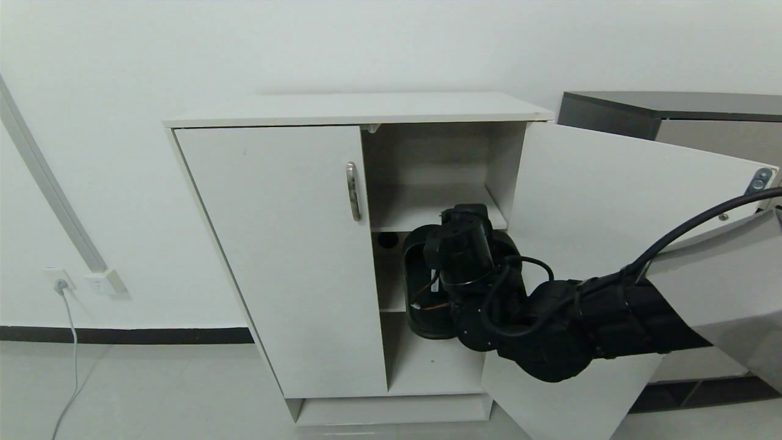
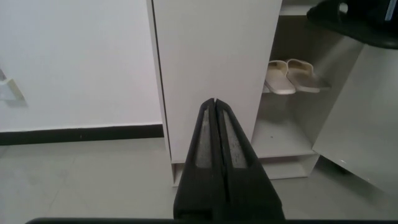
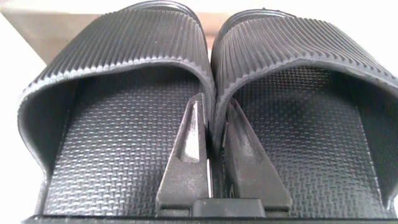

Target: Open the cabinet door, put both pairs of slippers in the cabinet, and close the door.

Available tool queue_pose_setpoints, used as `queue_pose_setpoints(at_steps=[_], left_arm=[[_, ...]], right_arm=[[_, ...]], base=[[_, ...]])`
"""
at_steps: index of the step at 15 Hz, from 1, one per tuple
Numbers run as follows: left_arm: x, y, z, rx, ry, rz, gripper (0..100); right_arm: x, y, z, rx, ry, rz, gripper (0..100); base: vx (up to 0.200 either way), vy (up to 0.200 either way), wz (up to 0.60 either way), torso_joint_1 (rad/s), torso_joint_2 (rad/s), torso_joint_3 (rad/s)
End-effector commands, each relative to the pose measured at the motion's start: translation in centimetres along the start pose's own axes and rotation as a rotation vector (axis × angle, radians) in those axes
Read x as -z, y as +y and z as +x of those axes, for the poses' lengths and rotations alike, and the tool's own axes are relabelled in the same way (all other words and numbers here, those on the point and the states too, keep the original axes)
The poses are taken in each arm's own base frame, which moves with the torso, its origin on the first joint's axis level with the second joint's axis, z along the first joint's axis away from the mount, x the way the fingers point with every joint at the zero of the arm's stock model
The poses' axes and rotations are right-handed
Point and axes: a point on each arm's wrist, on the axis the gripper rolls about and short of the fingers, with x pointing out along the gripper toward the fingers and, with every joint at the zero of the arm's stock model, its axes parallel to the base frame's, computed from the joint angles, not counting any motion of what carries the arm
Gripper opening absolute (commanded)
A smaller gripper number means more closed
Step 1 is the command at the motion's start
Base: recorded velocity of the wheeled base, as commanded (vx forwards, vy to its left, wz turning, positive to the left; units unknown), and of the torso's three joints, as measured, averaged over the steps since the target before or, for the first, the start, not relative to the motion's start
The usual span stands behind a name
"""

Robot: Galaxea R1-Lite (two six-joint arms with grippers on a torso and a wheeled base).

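The cabinet (image 1: 360,107) stands with its right door (image 1: 586,201) swung open and its left door shut. The right gripper (image 3: 214,102) is in front of the open right compartment, its jaws narrow and clamped on the touching inner walls of the pair of black slippers (image 1: 427,293), at the front edge of a middle shelf. A pale pair of slippers (image 2: 292,76) lies on a shelf inside. The left gripper (image 2: 214,102) hangs before the shut door, jaws pressed together on nothing.
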Motion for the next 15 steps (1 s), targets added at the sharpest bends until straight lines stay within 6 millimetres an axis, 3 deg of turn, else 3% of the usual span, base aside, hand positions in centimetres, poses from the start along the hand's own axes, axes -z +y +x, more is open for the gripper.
queue_pose_setpoints(at_steps=[1,13,15], left_arm=[[0.0,0.0,0.0,-0.001,0.0,0.0,0],[0.0,0.0,0.0,0.0,0.0,0.0,0],[0.0,0.0,0.0,0.002,0.0,0.0,0]], right_arm=[[-1.16,0.09,-0.08,-0.007,-0.025,0.012,0],[-0.48,0.86,0.33,-0.013,-0.022,-0.007,0],[-0.55,0.84,0.3,-0.012,-0.024,-0.006,0]], base=[[0.0,0.0,0.0,0.0,0.0,0.0],[0.0,0.0,0.0,0.0,0.0,0.0],[0.2,0.0,0.0,0.002,0.01,0.005]])
